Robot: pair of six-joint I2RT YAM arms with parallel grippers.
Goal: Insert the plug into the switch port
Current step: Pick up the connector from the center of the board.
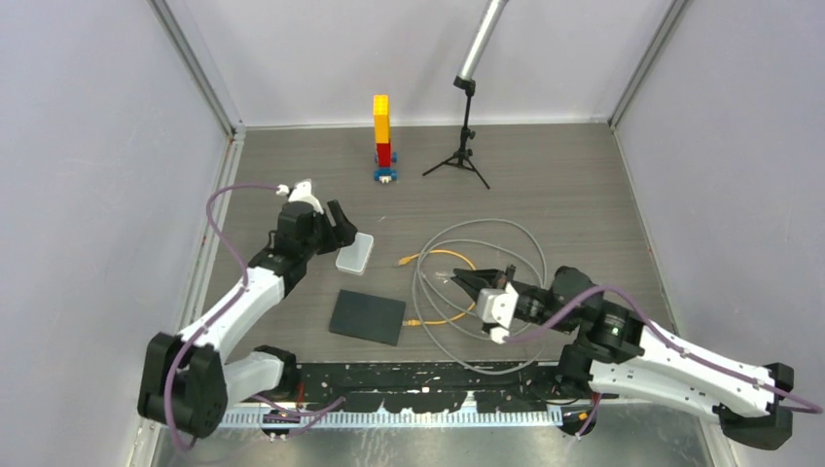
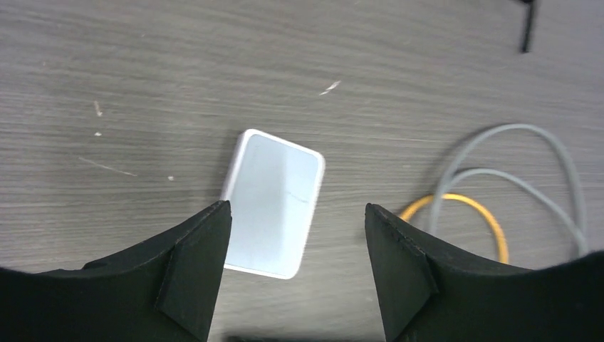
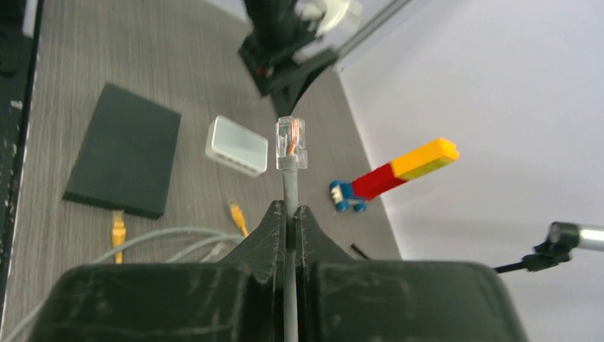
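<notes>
Your right gripper [image 3: 288, 210] is clamped on the grey cable [image 3: 288, 182] just behind the clear plug [image 3: 290, 142]. Your left gripper [image 2: 298, 208] hangs spread wide above the white switch box [image 2: 278, 178] on the table [image 2: 142, 85].

The top external camera sat high above and behind the arm bases [image 1: 185, 384], looking down from far off over the whole table [image 1: 564, 185]. The left wrist camera pointed steeply down between the left fingers [image 2: 192, 278], close over the white box [image 2: 274, 203]. The right wrist camera, rolled on its side, looked low across the table past the right fingers [image 3: 274, 235] and the plug [image 3: 290, 142]. All three views shared the white box and yellow cable [image 2: 491, 221]; top and right wrist also shared the brick tower [image 1: 382, 136]
</notes>
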